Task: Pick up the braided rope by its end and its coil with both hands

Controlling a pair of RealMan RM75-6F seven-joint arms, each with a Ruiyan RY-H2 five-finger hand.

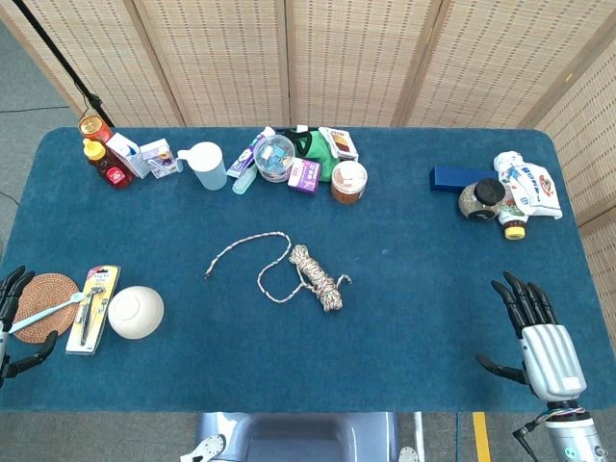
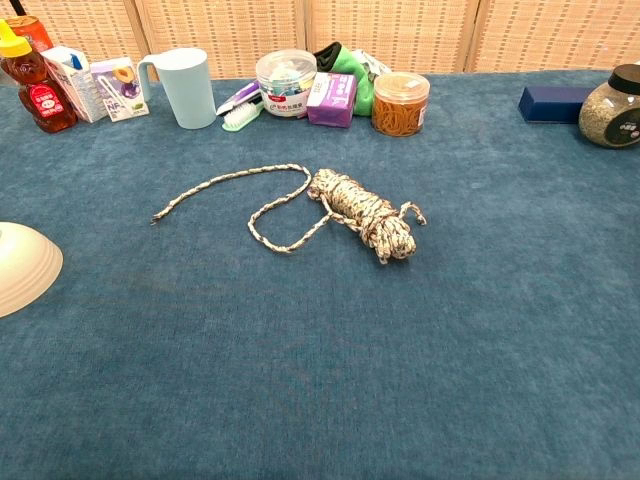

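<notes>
— Where do we stand with our hands?

— Our right hand (image 1: 532, 332) hovers over the near right edge of the table (image 1: 404, 366), fingers spread and holding nothing. Our left hand (image 1: 13, 322) shows only as dark fingers at the near left edge, beside the woven coaster (image 1: 38, 306); they look apart and empty, though most of that hand is cut off by the frame.

— And the braided rope (image 1: 310, 272)?

— Well apart from both hands, towards the middle of the table. From the right hand it lies far to the left and a little further out; from the left hand, far to the right. The coil (image 2: 365, 213) is the part closer to our right hand, and the free end (image 2: 158, 216) trails off towards our left (the chest view shows neither hand, only the rope).

— So how do we take it well?

— We judge the split is natural: right hand to the coil, left hand to the loose end. The left should pass beyond the white bowl (image 1: 136, 312) and the carded tool (image 1: 89, 306) that sit just to its right, so as not to knock them. The end is thin and flat on the cloth, so we would pinch it with fingertips pressed low; the coil is bulky and wants a wrap from above across its bundle. Lifting both together should keep the loop from dragging.
</notes>
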